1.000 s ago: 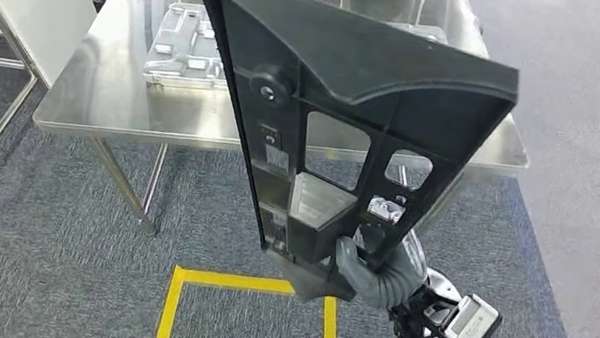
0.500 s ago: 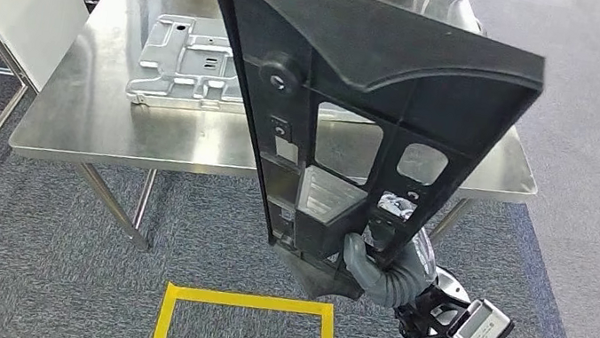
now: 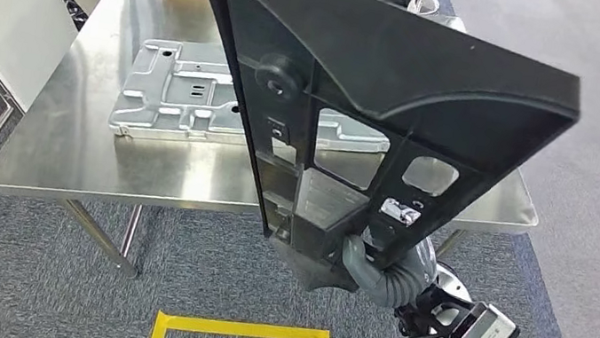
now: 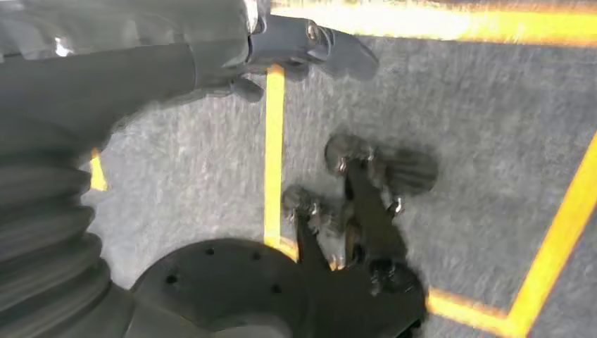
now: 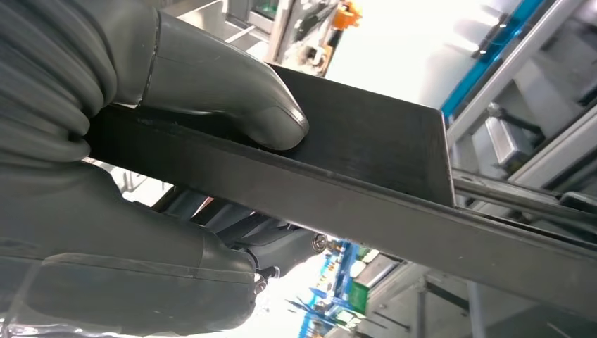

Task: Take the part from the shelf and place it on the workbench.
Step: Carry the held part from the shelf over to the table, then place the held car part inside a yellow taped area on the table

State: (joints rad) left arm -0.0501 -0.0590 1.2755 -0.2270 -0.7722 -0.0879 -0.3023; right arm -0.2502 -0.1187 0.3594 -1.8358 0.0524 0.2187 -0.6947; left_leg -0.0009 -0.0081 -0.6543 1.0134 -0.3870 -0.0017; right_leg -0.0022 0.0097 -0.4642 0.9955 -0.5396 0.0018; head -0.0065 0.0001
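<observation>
right hand (image 3: 371,269) gripping black part (image 3: 361,97) upright, steel workbench (image 3: 83,155) beyond

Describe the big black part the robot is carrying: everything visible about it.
The black part looks like matte moulded plastic: a broad panel, wide at the top and tapering to a narrow lower end, with a raised rim, ribs, a round boss and several cut-out windows. It stands roughly upright, tilted, in front of the steel workbench, off its surface. The right hand grips its lower end; in the right wrist view the thumb presses on a flat edge. Nothing else visibly touches it.
</observation>
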